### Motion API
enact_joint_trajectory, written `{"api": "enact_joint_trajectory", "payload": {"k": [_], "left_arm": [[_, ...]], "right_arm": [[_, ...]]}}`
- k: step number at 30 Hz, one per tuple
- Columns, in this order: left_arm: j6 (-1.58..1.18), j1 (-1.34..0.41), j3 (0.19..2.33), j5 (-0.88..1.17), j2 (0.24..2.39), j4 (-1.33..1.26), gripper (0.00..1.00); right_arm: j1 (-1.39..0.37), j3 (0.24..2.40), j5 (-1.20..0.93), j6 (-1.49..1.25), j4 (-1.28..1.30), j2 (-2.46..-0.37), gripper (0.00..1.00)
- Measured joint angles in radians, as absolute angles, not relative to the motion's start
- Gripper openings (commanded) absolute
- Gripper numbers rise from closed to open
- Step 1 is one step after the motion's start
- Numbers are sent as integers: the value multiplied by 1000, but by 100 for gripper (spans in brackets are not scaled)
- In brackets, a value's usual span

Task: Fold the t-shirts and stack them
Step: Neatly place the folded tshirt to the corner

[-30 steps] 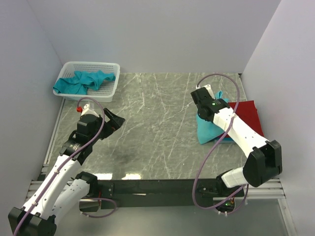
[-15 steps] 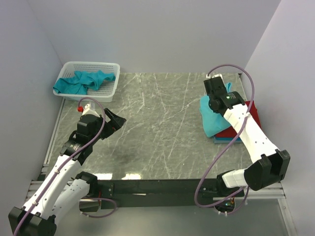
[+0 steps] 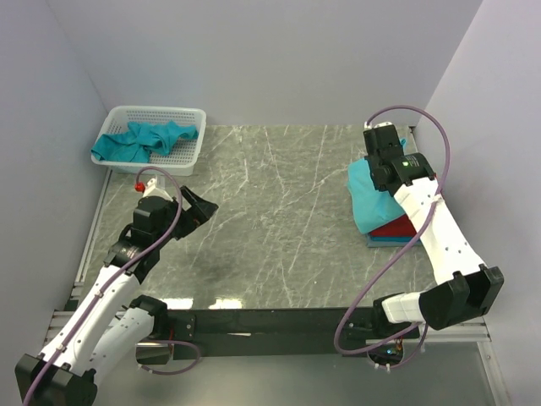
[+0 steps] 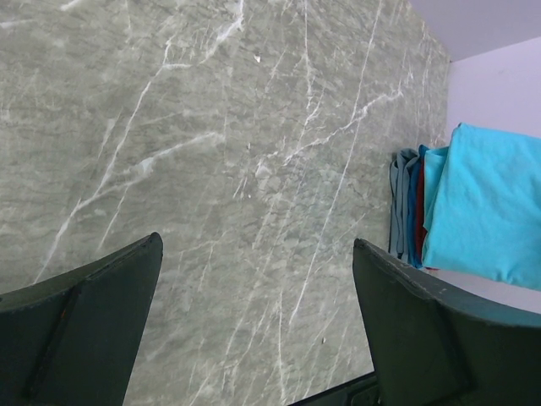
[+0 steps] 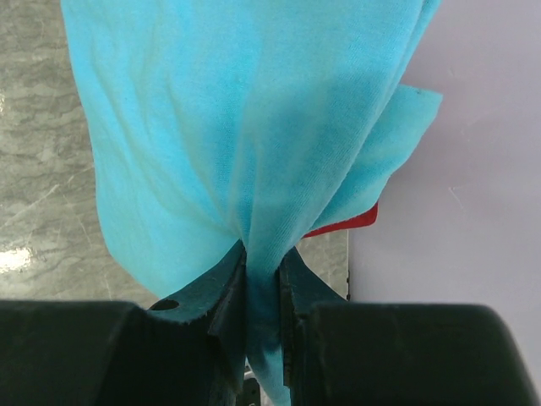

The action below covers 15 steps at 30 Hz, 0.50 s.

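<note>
My right gripper [image 5: 261,279] is shut on a bunched fold of a teal t-shirt [image 5: 245,127], which hangs from it over the pile at the right wall. From above, this teal t-shirt [image 3: 372,199] drapes over a folded red t-shirt [image 3: 397,227] and a blue one [image 3: 380,240] beneath it. The left wrist view shows the same stack [image 4: 414,211] edge-on under the teal t-shirt [image 4: 490,203]. My left gripper [image 4: 254,330] is open above bare table, nothing between its fingers. More teal t-shirts [image 3: 144,139] lie crumpled in the basket.
A white mesh basket [image 3: 190,156] stands at the far left corner. Lilac walls close in the table on the left, back and right; the stack sits close against the right wall [image 3: 482,127]. The table is grey marble [image 3: 270,211].
My right gripper has carried the teal t-shirt right and away from me, from beside the red shirt to over the stack by the right wall. The left arm has stayed still.
</note>
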State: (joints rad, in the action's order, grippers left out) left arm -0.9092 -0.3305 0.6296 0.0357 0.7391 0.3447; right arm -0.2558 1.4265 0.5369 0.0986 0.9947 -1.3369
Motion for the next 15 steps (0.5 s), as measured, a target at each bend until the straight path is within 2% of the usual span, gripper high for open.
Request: {"api": "enact_joint_trajectory", "payload": {"k": [15], "left_arm": [[-904, -321, 628, 65, 790, 340, 99]], "right_arm": [[-156, 1427, 487, 146, 984, -1321, 0]]}}
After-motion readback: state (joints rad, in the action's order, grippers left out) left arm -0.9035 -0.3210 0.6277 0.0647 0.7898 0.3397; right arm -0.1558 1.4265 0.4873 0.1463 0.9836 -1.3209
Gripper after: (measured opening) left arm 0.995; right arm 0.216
